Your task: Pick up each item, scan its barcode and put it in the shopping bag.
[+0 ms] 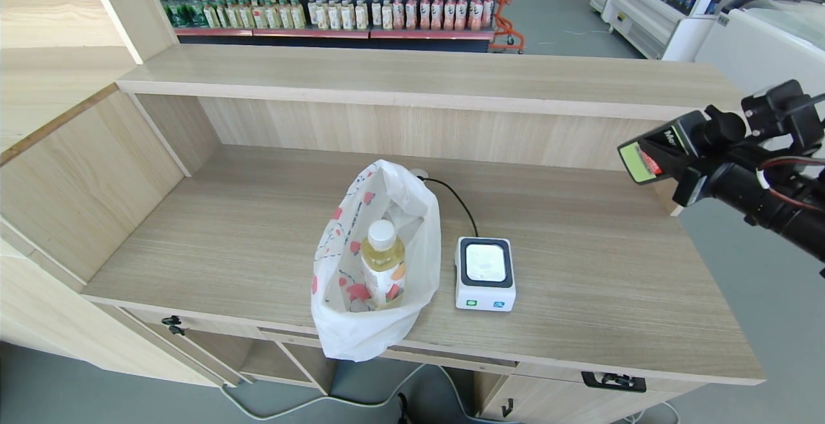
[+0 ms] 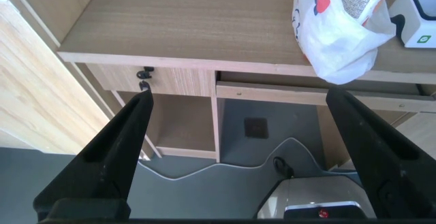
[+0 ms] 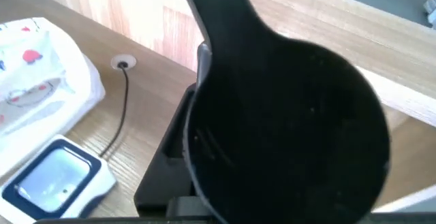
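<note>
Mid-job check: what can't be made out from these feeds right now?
1. Right wrist view: a dark round object close to the lens hides the right end effector, so its grip is unclear.
2. Head view: any barcode on the black item at that arm's tip is too small to see.
3. Head view: the base of the bottle is hidden by the shopping bag.
4. Left wrist view: the scanner is cut off by the frame edge.

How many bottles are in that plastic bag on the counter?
1. A white-capped bottle stands inside the shopping bag, which sits just beside the scanner. The bag's folds could hide something smaller lower down.
</note>
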Motion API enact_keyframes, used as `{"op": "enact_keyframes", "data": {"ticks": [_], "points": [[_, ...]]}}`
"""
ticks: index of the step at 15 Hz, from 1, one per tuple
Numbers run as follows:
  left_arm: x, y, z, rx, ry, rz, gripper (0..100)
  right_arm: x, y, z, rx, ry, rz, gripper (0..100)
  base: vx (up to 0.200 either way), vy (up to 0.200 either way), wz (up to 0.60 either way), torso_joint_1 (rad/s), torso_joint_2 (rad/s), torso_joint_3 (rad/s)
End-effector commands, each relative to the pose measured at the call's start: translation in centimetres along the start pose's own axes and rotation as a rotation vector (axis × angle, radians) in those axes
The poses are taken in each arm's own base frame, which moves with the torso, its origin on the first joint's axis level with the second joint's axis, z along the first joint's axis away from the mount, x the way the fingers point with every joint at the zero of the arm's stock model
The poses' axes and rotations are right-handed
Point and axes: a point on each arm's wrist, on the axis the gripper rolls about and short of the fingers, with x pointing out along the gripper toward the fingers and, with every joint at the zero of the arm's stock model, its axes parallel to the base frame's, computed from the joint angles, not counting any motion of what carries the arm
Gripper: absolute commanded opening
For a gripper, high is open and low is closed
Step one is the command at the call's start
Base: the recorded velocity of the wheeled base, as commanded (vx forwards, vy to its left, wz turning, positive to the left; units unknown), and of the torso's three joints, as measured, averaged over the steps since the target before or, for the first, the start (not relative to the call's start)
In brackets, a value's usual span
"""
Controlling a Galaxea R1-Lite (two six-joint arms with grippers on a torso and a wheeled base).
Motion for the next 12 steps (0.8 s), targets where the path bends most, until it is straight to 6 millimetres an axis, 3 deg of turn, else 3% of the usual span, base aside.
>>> {"op": "enact_keyframes", "data": {"ticks": [1,5,12], "points": [[0.0,0.0,0.0,0.0,-0.001,0.0,100,2.8,1.6,0.6,0.069,-0.041,0.048,0,0.0,0.0,0.0,0.0,0.0,0.0],[0.0,0.0,0.0,0.001,-0.001,0.0,100,6.7,4.7,0.9,0.139,-0.08,0.141,0,0.0,0.0,0.0,0.0,0.0,0.0],[0.0,0.0,0.0,0.004,-0.001,0.0,100,9.7,9.1,-1.3,0.22,-0.037,0.256,0,0.0,0.2,0.0,0.005,0.0,0.002]]}}
